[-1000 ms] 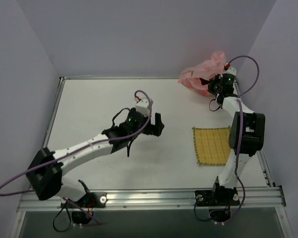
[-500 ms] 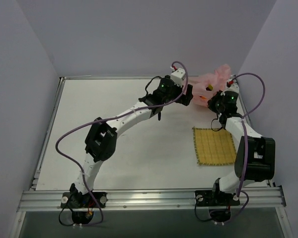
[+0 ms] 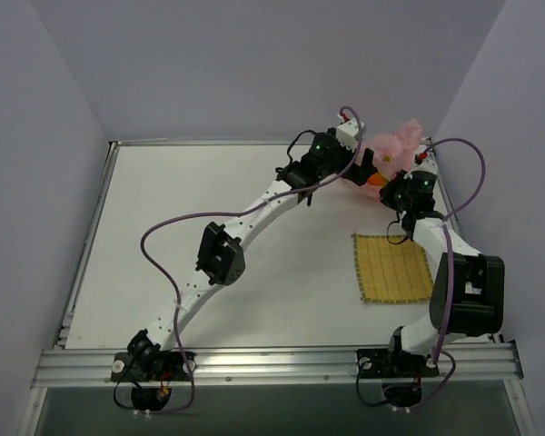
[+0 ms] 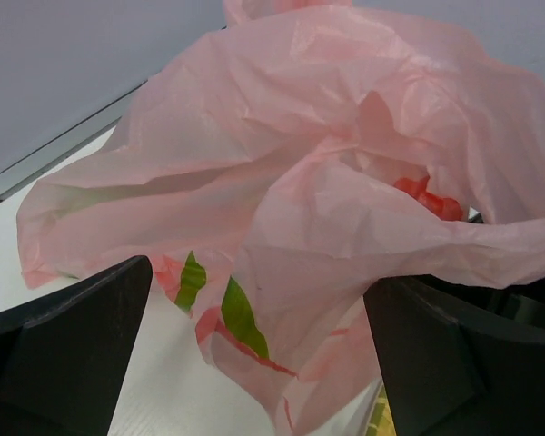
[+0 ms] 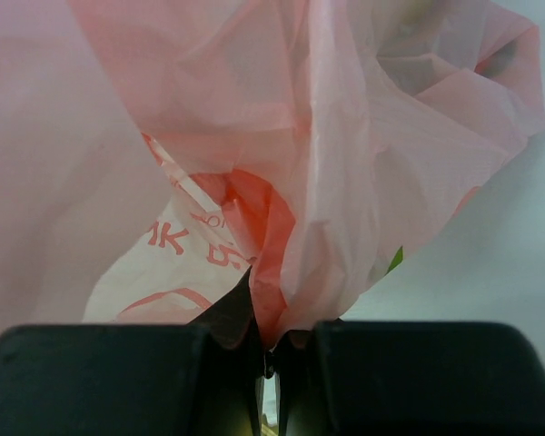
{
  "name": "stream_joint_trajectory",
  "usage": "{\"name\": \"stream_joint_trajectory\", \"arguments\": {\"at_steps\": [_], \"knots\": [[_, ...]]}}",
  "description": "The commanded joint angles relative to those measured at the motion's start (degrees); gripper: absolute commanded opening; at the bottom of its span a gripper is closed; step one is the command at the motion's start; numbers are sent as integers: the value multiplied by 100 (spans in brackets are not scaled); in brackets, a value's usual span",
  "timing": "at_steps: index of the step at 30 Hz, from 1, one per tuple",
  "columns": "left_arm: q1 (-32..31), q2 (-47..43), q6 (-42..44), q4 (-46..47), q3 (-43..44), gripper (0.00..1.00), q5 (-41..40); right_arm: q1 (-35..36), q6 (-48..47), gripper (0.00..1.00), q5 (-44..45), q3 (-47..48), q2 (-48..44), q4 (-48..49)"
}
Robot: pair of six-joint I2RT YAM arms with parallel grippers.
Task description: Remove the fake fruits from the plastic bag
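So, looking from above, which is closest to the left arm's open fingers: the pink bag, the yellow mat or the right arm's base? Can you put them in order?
1. Pink bag: just ahead of them, in the far right corner.
2. Yellow mat: further toward the front, on the right side.
3. Right arm's base: at the near edge, bottom right.

A robotics lab test cell: a white table (image 3: 163, 218) boxed in by plain walls (image 3: 254, 64), an aluminium rail (image 3: 282, 365) at 6 o'clock carrying two cabled arms (image 3: 220, 256) (image 3: 463, 291).
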Motion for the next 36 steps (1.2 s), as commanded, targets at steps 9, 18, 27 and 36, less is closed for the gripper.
{"name": "stream_joint_trajectory", "arguments": {"at_steps": [9, 18, 27, 36], "knots": [[462, -156, -407, 1081, -502, 2, -830, -46, -153, 0, 168, 362, -111, -247], [648, -4258, -819, 3701, -6438, 2, -1347, 59, -338, 0, -52, 1355, 925, -580], [411, -5747, -2271, 4969, -9460, 2, -1576, 165, -294, 0, 265, 1355, 1013, -730], [-573, -6179, -2447, 4960, -10516, 3, -2807, 227, -180, 0, 755, 2164, 1752, -1125]]}}
